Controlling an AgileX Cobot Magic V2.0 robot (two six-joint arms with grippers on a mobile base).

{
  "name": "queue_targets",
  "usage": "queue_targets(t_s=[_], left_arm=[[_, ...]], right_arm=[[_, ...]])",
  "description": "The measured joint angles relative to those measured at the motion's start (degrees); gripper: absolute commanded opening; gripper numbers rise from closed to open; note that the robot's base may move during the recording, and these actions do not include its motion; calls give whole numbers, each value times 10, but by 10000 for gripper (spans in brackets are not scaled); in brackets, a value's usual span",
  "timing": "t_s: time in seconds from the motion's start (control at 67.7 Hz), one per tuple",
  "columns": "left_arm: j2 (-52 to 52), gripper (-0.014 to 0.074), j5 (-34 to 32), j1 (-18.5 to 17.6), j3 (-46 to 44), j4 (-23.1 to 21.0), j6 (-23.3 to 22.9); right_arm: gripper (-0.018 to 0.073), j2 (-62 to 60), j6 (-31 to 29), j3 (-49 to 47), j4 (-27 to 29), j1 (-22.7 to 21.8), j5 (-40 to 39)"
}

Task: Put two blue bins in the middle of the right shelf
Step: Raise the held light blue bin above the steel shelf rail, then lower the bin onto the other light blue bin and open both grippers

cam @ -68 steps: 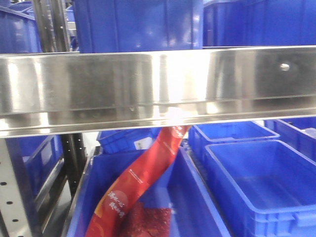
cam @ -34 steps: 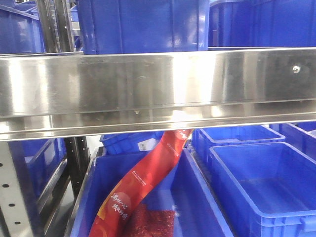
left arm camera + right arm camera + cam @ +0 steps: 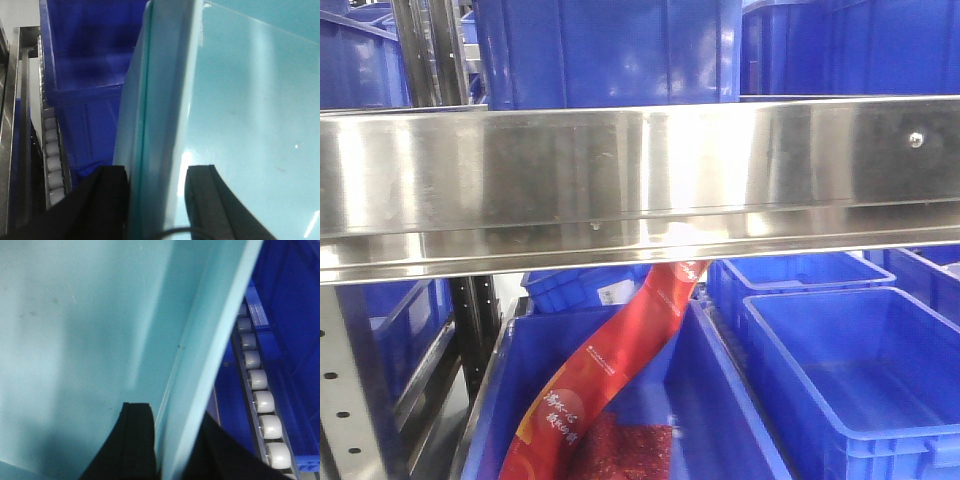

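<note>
Each wrist view shows a gripper clamped over a wall of a pale bin. The left gripper (image 3: 156,187) has one finger (image 3: 105,200) outside and one inside the bin (image 3: 240,115), with the rim pinched between them. The right gripper (image 3: 172,442) straddles the opposite wall of the bin (image 3: 75,340) in the same way. It is probably one bin carried between both arms, though no single view shows the whole of it.

Relative to the bin, dark blue crates (image 3: 85,65) sit just beyond the left wall, and a roller track (image 3: 260,400) runs close along the right wall. The front view shows only a steel shelf beam (image 3: 640,180), with a red bag (image 3: 610,370) hanging into a crate (image 3: 720,400) below the beam; the bin itself is out of sight there.

The step in hand appears to be carrying the bin toward its shelf. Doing it well calls for both arms to travel at a matched pace and height, so the bin stays level and neither rim slips. The thin walls may flex, so a steady squeeze suits better than a hard one. The right wall should stay clear of the rollers until the bin is lined up.
</note>
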Motion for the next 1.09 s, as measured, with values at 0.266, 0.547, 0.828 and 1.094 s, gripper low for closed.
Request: queue_targets(t_s=[0.266,0.547,0.828,1.094], left_arm=[[0,-111,-1,0,0,0,0],[12,-111,64,0,-1,5,0],[55,-111,163,0,-1,19,-15],[75,-109,182,0,-1,20,-32]], right_arm=[[-154,0,0,0,0,0,0],[-154,23,0,0,-5,0,-10],[-154,92,0,0,-27,1,-40],[-154,129,0,0,-40,2,-47]])
